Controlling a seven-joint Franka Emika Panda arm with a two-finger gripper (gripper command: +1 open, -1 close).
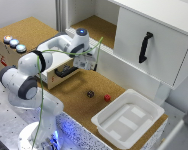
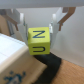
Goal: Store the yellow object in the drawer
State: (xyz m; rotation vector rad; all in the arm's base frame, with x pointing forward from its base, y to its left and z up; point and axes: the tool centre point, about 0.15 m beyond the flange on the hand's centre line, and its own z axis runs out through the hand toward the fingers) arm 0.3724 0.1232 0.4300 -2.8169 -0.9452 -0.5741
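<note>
In the wrist view the yellow cube (image 2: 39, 41), with dark letters on its faces, sits between my two fingers. My gripper (image 2: 39, 36) is shut on it and holds it in the air. Below it are the light wooden drawer (image 2: 11, 57) and its black handle (image 2: 51, 69). In the exterior view my gripper (image 1: 87, 63) hangs just past the front of the drawer (image 1: 58, 76), above its curved handle (image 1: 66, 71). The cube is too small to make out there.
A dark brownish cube (image 1: 90, 93) and a red cube (image 1: 107, 97) lie on the cork surface. A white plastic tray (image 1: 106, 122) stands toward the exterior view's right. A big white cabinet door (image 1: 161, 55) with a black handle is behind. A box with round buttons (image 1: 14, 43) stands at the left.
</note>
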